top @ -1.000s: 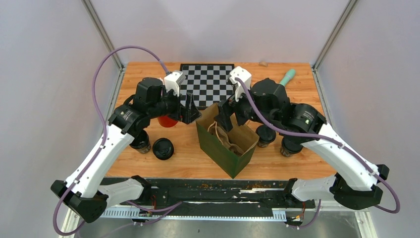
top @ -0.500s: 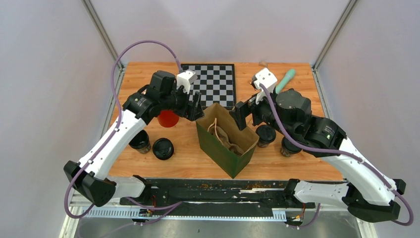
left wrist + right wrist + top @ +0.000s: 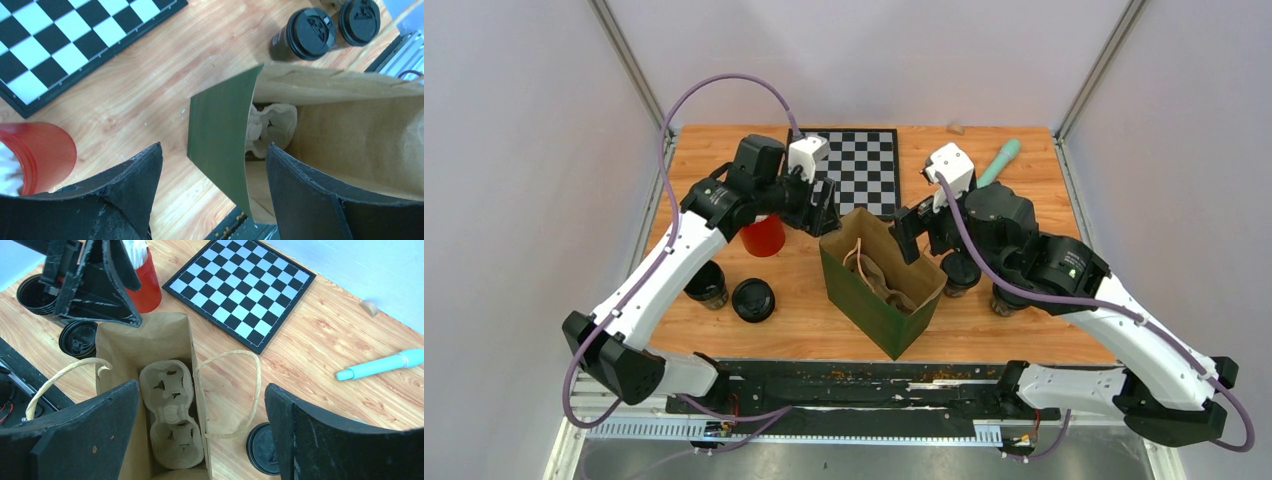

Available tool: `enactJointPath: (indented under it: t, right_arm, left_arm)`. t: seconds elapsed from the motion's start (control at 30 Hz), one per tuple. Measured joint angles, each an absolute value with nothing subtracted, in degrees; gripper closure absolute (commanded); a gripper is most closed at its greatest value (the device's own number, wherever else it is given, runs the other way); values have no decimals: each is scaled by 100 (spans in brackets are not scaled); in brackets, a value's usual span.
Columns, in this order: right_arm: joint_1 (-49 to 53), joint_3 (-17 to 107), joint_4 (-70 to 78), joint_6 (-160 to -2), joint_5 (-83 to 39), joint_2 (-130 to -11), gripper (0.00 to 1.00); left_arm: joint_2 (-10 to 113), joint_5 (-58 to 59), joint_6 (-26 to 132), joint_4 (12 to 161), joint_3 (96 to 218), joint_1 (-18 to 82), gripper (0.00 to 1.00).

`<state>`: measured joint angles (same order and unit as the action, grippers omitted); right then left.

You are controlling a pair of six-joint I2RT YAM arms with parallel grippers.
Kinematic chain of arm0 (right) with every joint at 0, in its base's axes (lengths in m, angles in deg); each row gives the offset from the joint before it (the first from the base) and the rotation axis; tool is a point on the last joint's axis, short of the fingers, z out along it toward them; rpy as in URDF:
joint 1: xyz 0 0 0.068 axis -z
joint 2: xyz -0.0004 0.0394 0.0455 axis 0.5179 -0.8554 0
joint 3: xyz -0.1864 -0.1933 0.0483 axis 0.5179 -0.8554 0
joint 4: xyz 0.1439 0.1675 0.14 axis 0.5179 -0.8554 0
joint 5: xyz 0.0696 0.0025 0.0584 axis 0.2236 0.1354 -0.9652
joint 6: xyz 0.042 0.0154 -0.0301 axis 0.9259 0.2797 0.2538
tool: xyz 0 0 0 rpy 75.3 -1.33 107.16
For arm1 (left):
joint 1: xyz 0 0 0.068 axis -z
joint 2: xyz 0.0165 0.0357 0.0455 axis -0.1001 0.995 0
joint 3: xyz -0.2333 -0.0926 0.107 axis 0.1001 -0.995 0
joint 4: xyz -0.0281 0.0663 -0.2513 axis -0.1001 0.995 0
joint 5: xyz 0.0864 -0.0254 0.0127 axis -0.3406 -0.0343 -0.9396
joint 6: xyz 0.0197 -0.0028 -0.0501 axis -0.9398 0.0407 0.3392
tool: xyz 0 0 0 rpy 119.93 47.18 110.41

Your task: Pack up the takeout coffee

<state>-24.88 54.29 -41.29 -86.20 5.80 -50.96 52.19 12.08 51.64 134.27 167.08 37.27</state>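
Here, left pincer [image 3: 214,150] spread over the paper bag's [image 3: 217,125] corner, right pincer [image 3: 200,390] spread above its mouth — lidded coffee cups [image 3: 306,34] stand on the worktop [image 3: 150,75] beside.

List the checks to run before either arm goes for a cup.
1. Left gripper open and empty: ok.
2. Right gripper open and empty: ok.
3. Bag upright, mouth open: ok.
4. Carrier in the bag, slots empty: ok.
5. Two cups right of the bag, lidded and upright: ok.
6. Left gripper clear of the bag rim: cannot tell. The bag's corner shows between its fingers in the left wrist view.
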Motion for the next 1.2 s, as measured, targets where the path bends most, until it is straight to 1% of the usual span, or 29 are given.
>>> enactJointPath:
  t: [0.2,0.33,0.47,0.63,0.8,1.0,1.07,1.2]
  right_arm:
    - [-2488,5488,-4201,-8421,617,-4930,5]
    - [-2488,5822,-4357,-8277,641,-4936,5]
    - [-2488,6065,-4426,-8268,884,-4932,4]
    - [-2488,6067,-4402,-8327,1124,-4976,4]
    - [-2488,6227,-4435,-8185,1198,-5293,4]
    - [-2488,6190,-4599,-7947,1203,-5533,4]
    - [-2488,6159,-4687,-7866,1198,-5531,4]
    - [-2488,6159,-4910,-7757,1201,-5529,4]
  left_arm:
    - [5663,1304,5182,13178,17110,3727,24]
    - [5870,1431,5298,13154,17370,3727,25]
    - [5883,1518,5394,13163,17482,3736,28]
    - [5883,1529,5429,13257,17611,3804,28]
    - [5881,1531,5451,13228,17484,3907,34]
    - [6004,1398,5379,13292,17388,4023,48]
    - [6004,1393,5365,13283,17296,4031,60]
    - [6032,1426,5383,13298,17183,4066,93]
